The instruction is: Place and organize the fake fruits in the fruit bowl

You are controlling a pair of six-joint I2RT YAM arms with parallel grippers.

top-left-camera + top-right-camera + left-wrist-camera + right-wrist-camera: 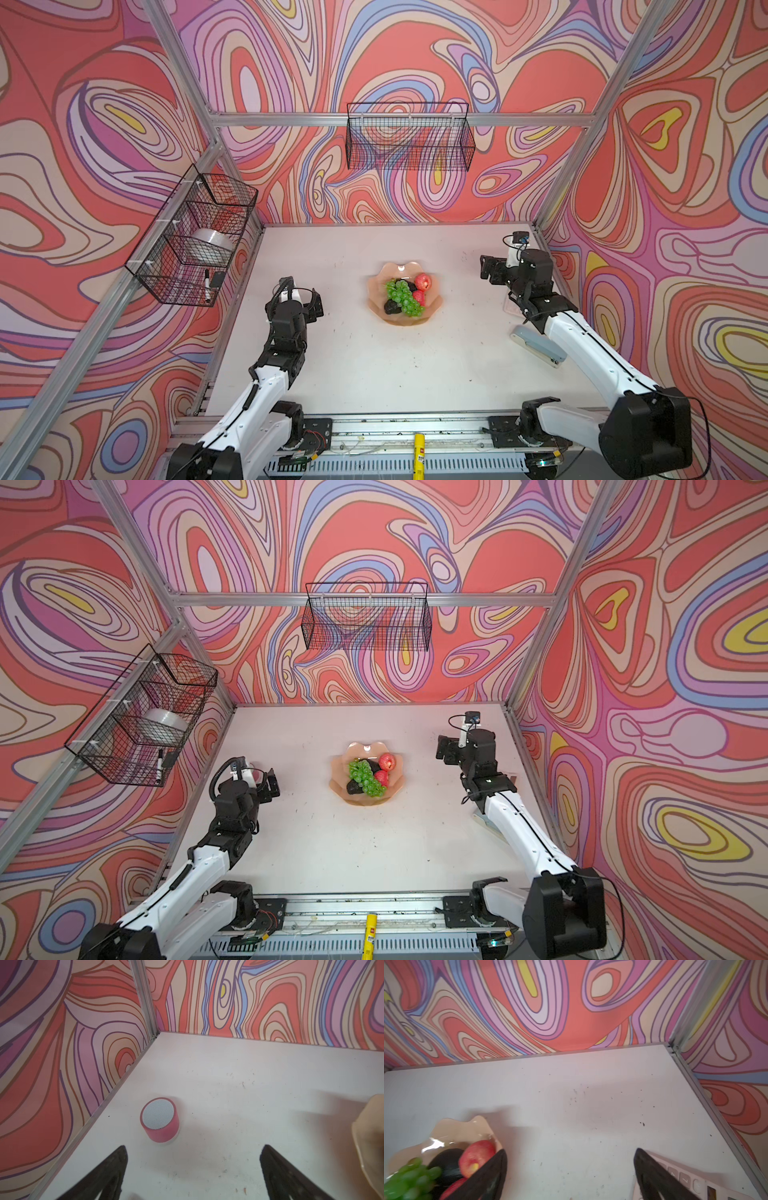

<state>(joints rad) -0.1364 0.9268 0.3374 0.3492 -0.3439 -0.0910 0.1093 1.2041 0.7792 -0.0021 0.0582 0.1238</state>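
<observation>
pink speaker (159, 1119), stapler (536, 344), glue stick (419, 455), wall baskets (409, 139)

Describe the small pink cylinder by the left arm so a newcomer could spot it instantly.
Start at the white table and go to its left edge rail. Just ahead of the open left gripper a small pink cylinder stands on end. Its white perforated mesh top sets it apart from the wide, scalloped fruit bowl at mid-table.

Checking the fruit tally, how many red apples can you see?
2, both in the fruit bowl: one apple at its far right, another apple just nearer, against the grapes.
</observation>
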